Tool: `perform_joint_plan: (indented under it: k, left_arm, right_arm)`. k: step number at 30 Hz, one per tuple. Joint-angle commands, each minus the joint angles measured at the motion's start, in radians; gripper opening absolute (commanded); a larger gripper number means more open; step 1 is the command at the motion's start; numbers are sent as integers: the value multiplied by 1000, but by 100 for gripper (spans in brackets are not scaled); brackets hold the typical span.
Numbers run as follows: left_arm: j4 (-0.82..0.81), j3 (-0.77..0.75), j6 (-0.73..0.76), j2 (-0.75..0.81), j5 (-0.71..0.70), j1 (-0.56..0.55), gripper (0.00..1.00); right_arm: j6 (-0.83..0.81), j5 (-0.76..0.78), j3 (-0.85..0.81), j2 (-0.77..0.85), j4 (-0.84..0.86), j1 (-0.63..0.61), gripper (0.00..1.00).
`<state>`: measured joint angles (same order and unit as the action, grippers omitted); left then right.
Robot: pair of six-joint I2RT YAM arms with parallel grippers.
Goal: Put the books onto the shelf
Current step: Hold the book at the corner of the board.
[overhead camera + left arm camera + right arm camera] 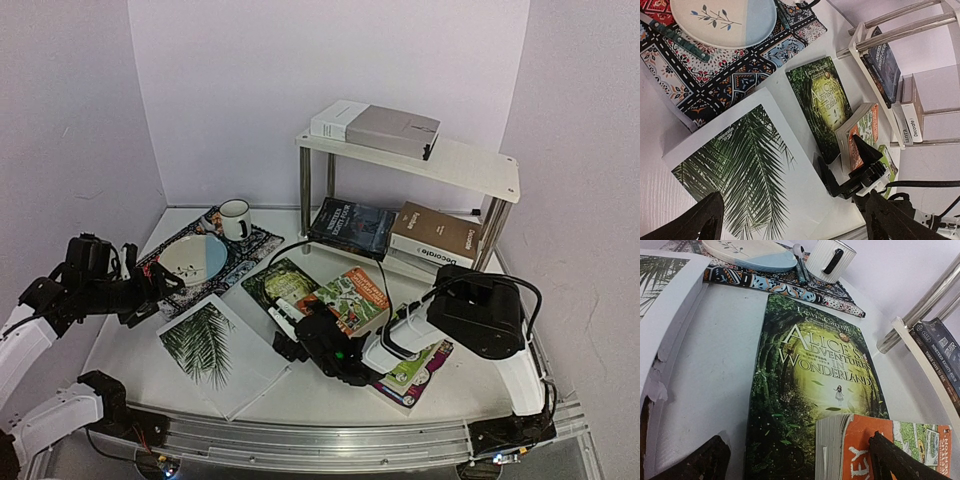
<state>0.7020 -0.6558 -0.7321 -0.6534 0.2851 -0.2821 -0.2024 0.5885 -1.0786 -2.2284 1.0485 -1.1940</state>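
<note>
Gaping wide with nothing between its fingers, the right gripper hangs low over the table, one finger above the bare surface beside the dark green book and the other above the near corner of the orange book. That orange book lies partly over the green one's right edge, and both lie flat in the middle of the table, well short of the shelf. Just to the right arm's other side, a lime green book lies on top of a purple book, half hidden under the arm. The left gripper is likewise spread fully and holds nothing; it sits raised at the left, near the placemat, and its wrist view looks down on the big palm-leaf book, which lies flat at the near left, just beside the green book. On the placemat stand a plate and a mug. The shelf stands at the far right with 2 tiers: the top board carries a grey book and a white book side by side, and the lower board carries a dark blue book and a brown book, the brown one stacked on another.
</note>
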Motion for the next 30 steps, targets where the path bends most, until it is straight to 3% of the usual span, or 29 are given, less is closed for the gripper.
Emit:
perform_joint_plan:
  k: [1,12,20,30]
  left_arm:
    - [20,52,-94,55,23,1,99]
    - [187,32,-175,53,-60,1,98]
    - [193,48,-189,24,-59,1,99]
    - [191,65,-211,-22,-43,1,100]
  right_arm:
    - [-18,-33,-26,-22,-93,-46,98]
    - [50,-74,-79,-39,-155,0,98]
    - [152,-88,-109,-65,-245,42,98]
    - [142,-117,-87,-37,-228,48,98]
